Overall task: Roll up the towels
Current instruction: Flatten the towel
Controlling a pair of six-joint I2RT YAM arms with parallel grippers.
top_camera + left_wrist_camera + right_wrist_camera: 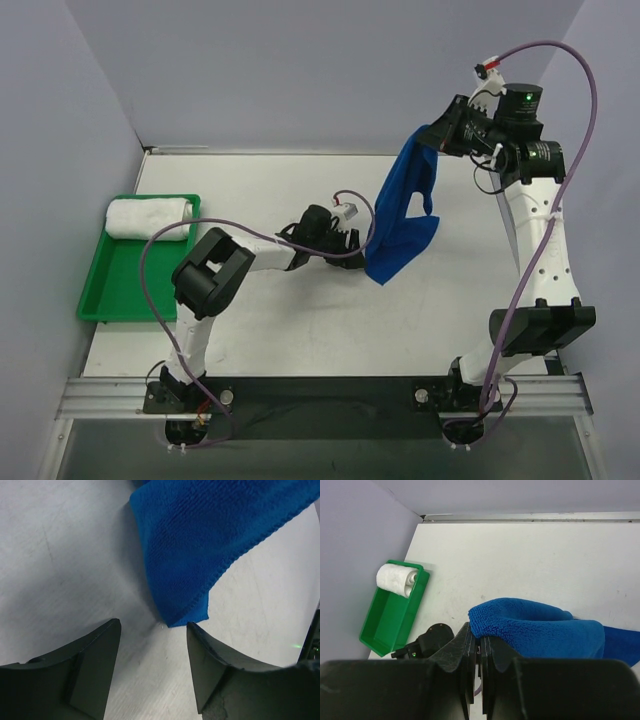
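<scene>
A blue towel (405, 215) hangs from my right gripper (435, 135), which is shut on its top edge high above the table. In the right wrist view the towel (540, 632) drapes over the closed jaws of the right gripper (476, 641). Its lowest corner (187, 617) touches the table just ahead of my left gripper (154, 626), which is open and empty, low over the table. In the top view the left gripper (350, 240) sits beside the towel's lower end. A rolled white towel (150, 218) lies at the far end of the green tray (115, 290).
The green tray stands at the table's left edge by the grey wall; it also shows in the right wrist view (387, 625) with the white roll (395, 579). Grey walls close in the table at the back and sides.
</scene>
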